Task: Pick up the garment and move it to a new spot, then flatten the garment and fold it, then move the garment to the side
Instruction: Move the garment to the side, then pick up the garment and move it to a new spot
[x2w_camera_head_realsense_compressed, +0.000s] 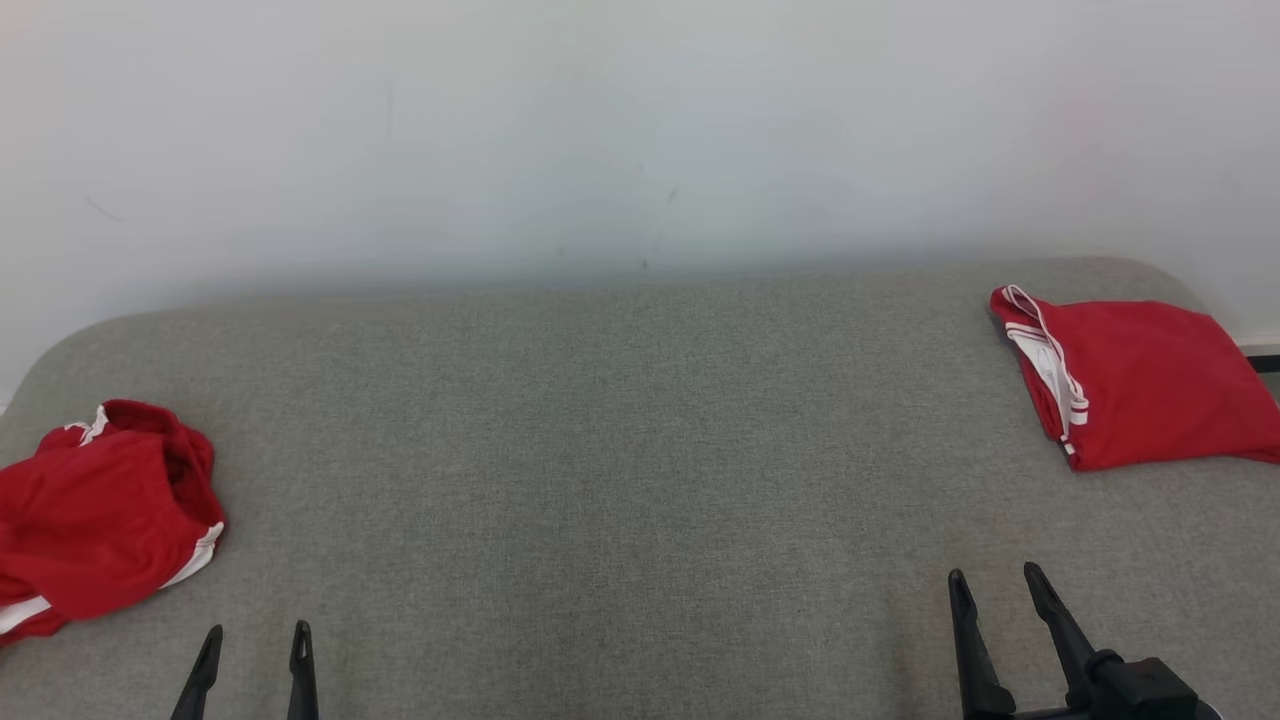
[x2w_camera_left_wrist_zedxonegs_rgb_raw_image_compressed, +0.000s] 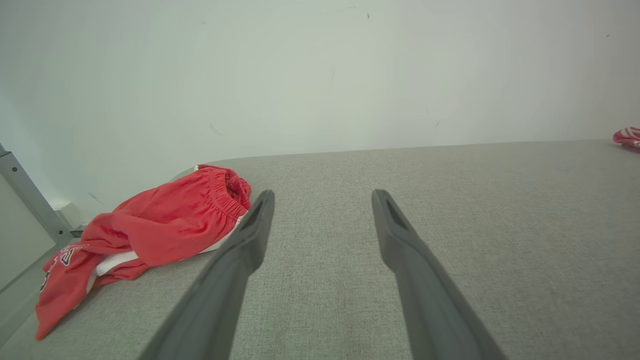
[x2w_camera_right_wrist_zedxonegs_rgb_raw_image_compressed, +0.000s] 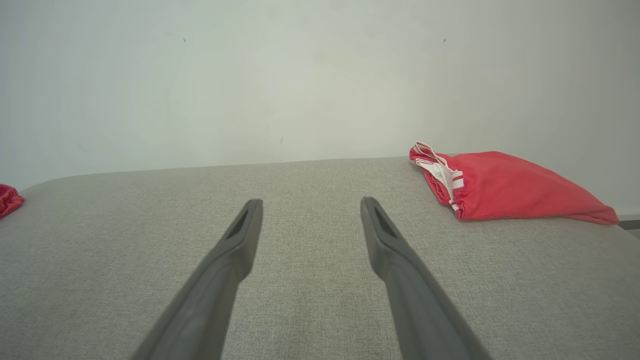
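Red crumpled shorts (x2w_camera_head_realsense_compressed: 100, 510) lie unpicked at the grey fabric bench's (x2w_camera_head_realsense_compressed: 620, 450) left edge, left end effector (x2w_camera_head_realsense_compressed: 252, 645) and right end effector (x2w_camera_head_realsense_compressed: 995, 585) spread apart, empty.

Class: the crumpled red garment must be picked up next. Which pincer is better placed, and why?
Left. The left pincer, open, sits close to the crumpled red garment; the right pincer, also open, is far across, nearer the folded red garment.

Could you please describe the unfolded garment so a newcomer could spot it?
Start at the grey table against the white wall. On its left edge lies a red garment with white trim. Unlike the folded red one at right, it is crumpled, its waistband gaping.
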